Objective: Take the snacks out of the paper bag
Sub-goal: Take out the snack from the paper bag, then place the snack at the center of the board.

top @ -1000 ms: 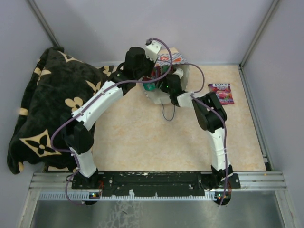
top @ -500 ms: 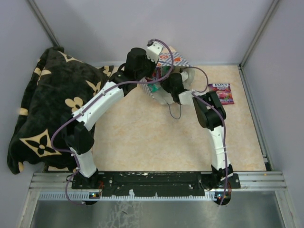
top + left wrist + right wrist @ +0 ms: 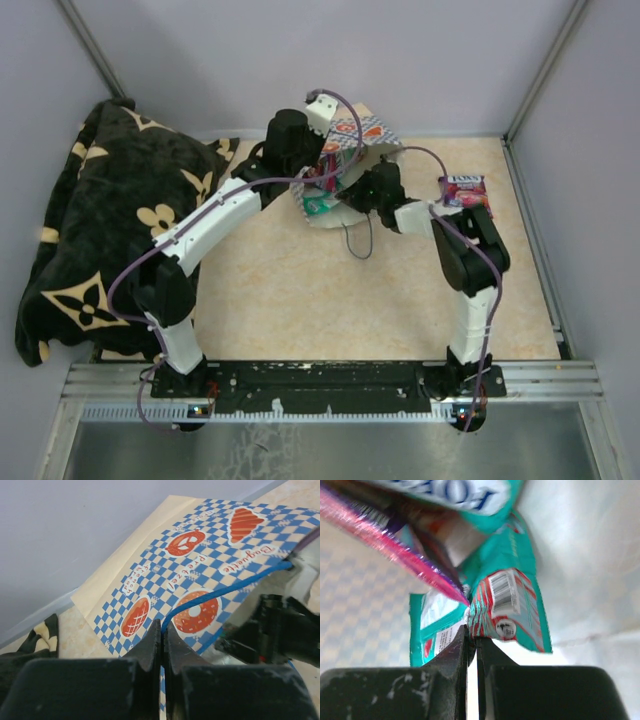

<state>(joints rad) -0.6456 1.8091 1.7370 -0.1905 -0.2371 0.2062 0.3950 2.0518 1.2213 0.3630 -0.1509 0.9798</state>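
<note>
**Teal packet pinched in bag mouth**

The bag (image 3: 366, 130) is seen at far centre of the table (image 3: 300, 290). The left gripper (image 3: 162, 636) is pressed together on the blue handle (image 3: 220, 593). The right gripper (image 3: 471, 639) is pinched on the edge of a teal packet (image 3: 512, 592) inside the bag, with a pink packet (image 3: 385, 537) touching it. One purple packet (image 3: 467, 194) is laid at far right.

Risks: the thin edge grip could be lost, the pink packet dragged along, or the handle torn by a hard pull.
</note>
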